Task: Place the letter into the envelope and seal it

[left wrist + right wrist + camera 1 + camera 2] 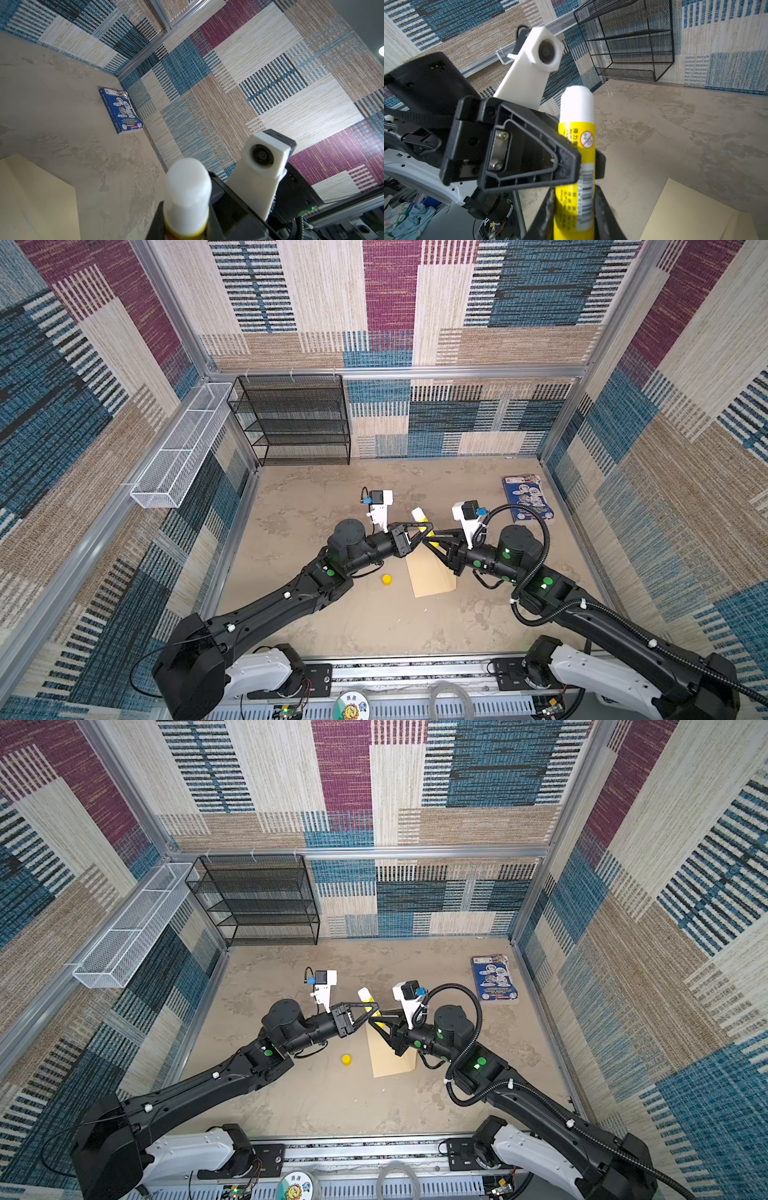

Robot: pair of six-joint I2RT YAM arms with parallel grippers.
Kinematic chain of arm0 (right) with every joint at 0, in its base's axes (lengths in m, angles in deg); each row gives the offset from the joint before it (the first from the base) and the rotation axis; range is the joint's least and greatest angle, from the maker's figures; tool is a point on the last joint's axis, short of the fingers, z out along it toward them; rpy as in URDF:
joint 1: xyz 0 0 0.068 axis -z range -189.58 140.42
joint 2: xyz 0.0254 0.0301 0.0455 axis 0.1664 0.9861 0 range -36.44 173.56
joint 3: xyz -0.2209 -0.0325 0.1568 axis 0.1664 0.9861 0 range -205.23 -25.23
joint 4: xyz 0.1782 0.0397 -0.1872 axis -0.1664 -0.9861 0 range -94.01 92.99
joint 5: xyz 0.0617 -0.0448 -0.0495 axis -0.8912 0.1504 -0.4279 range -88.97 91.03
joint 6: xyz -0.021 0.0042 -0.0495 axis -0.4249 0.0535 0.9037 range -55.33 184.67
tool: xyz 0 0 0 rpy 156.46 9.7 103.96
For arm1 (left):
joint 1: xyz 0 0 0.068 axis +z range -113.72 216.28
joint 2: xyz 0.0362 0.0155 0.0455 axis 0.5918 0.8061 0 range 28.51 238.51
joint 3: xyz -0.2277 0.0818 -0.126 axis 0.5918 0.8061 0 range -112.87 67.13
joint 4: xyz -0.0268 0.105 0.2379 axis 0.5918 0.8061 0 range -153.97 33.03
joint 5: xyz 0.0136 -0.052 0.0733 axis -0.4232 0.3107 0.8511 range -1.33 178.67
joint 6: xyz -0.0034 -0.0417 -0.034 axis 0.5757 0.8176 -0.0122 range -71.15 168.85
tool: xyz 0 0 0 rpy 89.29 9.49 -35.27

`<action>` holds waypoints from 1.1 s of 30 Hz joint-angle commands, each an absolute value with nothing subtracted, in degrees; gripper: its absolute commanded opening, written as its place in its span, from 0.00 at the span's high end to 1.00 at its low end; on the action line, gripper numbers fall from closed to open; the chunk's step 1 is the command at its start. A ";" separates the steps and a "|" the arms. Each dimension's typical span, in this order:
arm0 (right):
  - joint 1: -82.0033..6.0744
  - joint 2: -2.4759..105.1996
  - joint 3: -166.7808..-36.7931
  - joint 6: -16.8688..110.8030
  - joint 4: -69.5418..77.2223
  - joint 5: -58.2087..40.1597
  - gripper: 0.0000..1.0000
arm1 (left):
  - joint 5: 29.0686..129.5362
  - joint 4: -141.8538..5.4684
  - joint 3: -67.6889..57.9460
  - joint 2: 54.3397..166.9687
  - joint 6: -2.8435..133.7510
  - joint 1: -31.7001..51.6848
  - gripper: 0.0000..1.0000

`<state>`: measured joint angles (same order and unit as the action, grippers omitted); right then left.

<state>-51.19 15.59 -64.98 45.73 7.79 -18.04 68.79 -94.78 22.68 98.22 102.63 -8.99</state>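
**Left gripper and right gripper both clamped on one glue stick**

The right gripper grasps the lower, yellow-labelled part of the barrel. The left gripper's fingers sit on either side of the barrel just beyond that grip and appear closed on it too. Two grips on one stick suggest a hand-over or a twist of the base to feed glue; I cannot tell which. The stick's white end points up and to the far side, clear of the paper.

Nearest, the yellow cap lies alone on the table, just left of the envelope, so the stick is uncapped, presumably for sealing. The envelope lies flat beneath the joined grippers, its near end clear of them, and neither gripper appears to touch it. The letter shows in no view, so whether it is already inside cannot be confirmed. At the far right the blue booklet lies by the wall, well apart. At the far left the black wire shelf stands against the back wall.

Both top views give the cap and the envelope's outline, but the grips read as a dark tangle. The right wrist view alone shows the left fingers bracketing the label. Both wrist views show a crease across the envelope, likely the flap fold.
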 commanded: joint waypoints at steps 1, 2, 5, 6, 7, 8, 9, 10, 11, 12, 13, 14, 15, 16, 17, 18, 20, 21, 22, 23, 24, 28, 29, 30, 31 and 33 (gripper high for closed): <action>-51.21 14.60 -64.84 47.57 10.78 -19.59 0.84 | 69.32 -95.20 22.57 98.26 103.33 -8.94 0.91; -51.24 14.22 -64.55 47.75 10.44 -18.97 0.77 | 69.49 -95.04 22.68 98.23 103.44 -8.98 0.92; -51.31 12.67 -63.46 48.15 10.04 -18.01 0.58 | 70.28 -94.71 23.09 98.11 103.82 -8.85 0.94; -51.23 12.05 -63.22 48.31 9.72 -17.47 0.48 | 70.67 -94.38 23.21 98.03 103.97 -8.79 0.94; -51.30 11.48 -62.91 48.45 9.24 -16.66 0.43 | 71.10 -94.01 23.30 97.85 104.08 -8.68 0.94; -51.22 10.78 -62.50 48.54 8.61 -15.41 0.38 | 71.58 -93.79 23.44 97.64 104.26 -8.64 0.95; -51.22 10.01 -62.11 48.49 8.24 -14.35 0.34 | 72.02 -93.58 23.66 97.52 104.51 -8.58 0.95; -51.21 9.38 -61.55 48.67 8.31 -14.00 0.32 | 72.34 -93.48 23.72 97.44 104.81 -8.54 0.95; -51.29 8.75 -60.92 48.92 8.55 -13.60 0.30 | 72.63 -93.50 23.86 97.49 105.20 -8.46 0.96; -51.24 8.41 -60.42 49.13 8.69 -13.02 0.30 | 72.98 -93.50 23.95 97.58 105.72 -8.38 0.96; -51.31 8.05 -60.00 49.45 8.62 -12.63 0.29 | 73.31 -93.44 24.13 97.56 106.20 -8.30 0.96; -51.31 7.82 -59.40 49.91 8.99 -11.90 0.29 | 73.71 -93.59 24.43 97.51 107.01 -8.23 0.96; -51.33 7.62 -58.64 50.52 9.62 -11.52 0.29 | 74.05 -93.94 24.80 97.68 107.69 -8.19 0.96; -51.33 7.49 -57.97 51.13 10.27 -11.17 0.28 | 74.32 -94.00 25.06 97.67 108.50 -8.11 0.97; -51.39 7.41 -57.03 51.62 11.16 -10.30 0.28 | 74.52 -94.18 25.28 97.73 109.23 -8.10 0.98; -51.50 7.17 -56.11 52.14 12.35 -9.68 0.28 | 74.52 -94.53 25.66 97.85 109.89 -8.10 0.99; -51.48 7.21 -54.75 52.20 14.78 -9.78 0.28 | 74.93 -95.42 26.43 97.77 111.25 -8.05 1.00; -51.50 7.46 -54.37 51.16 15.56 -9.58 0.28 | 75.18 -96.47 26.91 97.70 111.65 -8.02 1.00; -51.51 7.91 -54.26 49.65 16.45 -9.62 0.28 | 75.38 -97.86 27.57 97.52 112.14 -8.03 1.00; -51.50 8.40 -53.96 48.06 17.90 -10.68 0.28 | 75.44 -99.52 28.12 97.67 112.66 -8.02 1.00; -51.49 8.69 -53.42 46.41 19.71 -12.09 0.28 | 75.40 -101.57 28.53 97.69 112.95 -8.04 1.00; -51.31 10.36 -50.82 36.06 30.09 -18.45 0.28 | 75.40 -105.39 30.06 98.10 113.50 -8.01 1.00; -51.17 11.11 -50.55 33.34 31.89 -19.44 0.28 | 75.53 -106.68 30.61 98.30 113.69 -8.00 1.00; -51.00 11.94 -50.24 31.27 33.52 -20.49 0.28 | 75.64 -107.95 31.02 98.45 113.87 -8.01 1.00; -50.84 12.87 -49.92 27.94 35.59 -21.49 0.28 | 75.71 -109.40 31.63 98.48 114.08 -8.01 1.00; -50.38 14.59 -49.40 22.50 39.07 -23.27 0.28 | 75.93 -111.75 32.54 98.56 114.49 -8.01 1.00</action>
